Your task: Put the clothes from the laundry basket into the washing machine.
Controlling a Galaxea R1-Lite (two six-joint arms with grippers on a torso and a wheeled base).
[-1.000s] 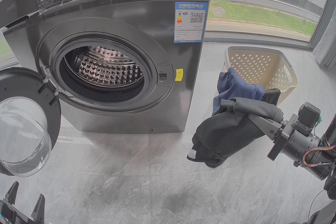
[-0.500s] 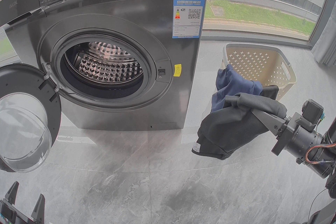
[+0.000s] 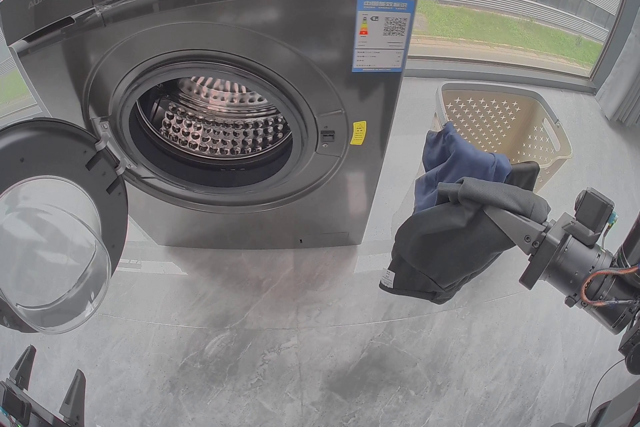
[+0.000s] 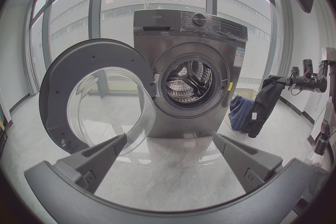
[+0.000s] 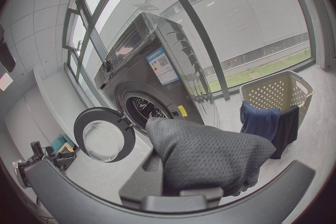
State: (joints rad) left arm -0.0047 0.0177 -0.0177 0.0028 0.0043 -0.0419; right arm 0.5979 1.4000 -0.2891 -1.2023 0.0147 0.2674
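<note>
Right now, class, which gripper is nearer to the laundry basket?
Right. The right gripper holds a dark garment close by the laundry basket; the left gripper sits far off, low, near the open washing machine door.

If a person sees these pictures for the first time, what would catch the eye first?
The washing machine stands at the left, its round door swung wide open and the steel drum showing. To its right, the right gripper holds a dark grey garment hanging above the floor, in front of the beige laundry basket, over whose rim a blue garment drapes.
</note>
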